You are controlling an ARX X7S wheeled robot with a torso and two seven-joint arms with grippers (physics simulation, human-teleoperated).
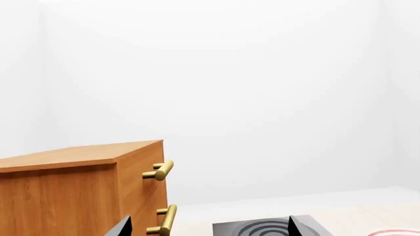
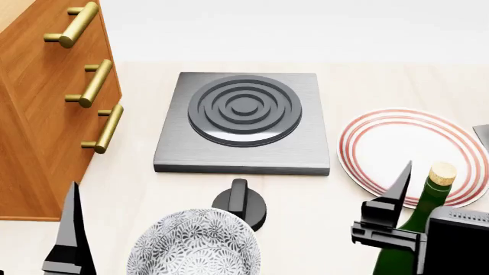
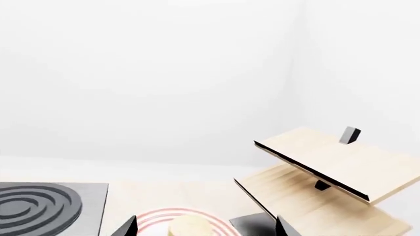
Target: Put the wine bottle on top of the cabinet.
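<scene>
The wine bottle (image 2: 416,229), dark green with a tan cork (image 3: 189,226), stands upright at the table's front right, beside the striped plate. My right gripper (image 3: 204,229) is open around its neck, the cork sitting between the spread tips without touching them. One right finger (image 2: 397,195) shows to the left of the bottle in the head view. The orange-brown cabinet (image 2: 38,114) with brass handles stands at the left, and its flat top (image 1: 78,155) is bare. My left gripper (image 1: 210,229) is open with nothing in it, near the cabinet's front corner.
A grey stove plate (image 2: 244,120) lies mid-table with a black knob (image 2: 240,203) in front of it. A patterned bowl (image 2: 194,246) sits at the front. The red-ringed plate (image 2: 397,143) lies right of the stove. A pale slanted rack (image 3: 328,167) stands farther right.
</scene>
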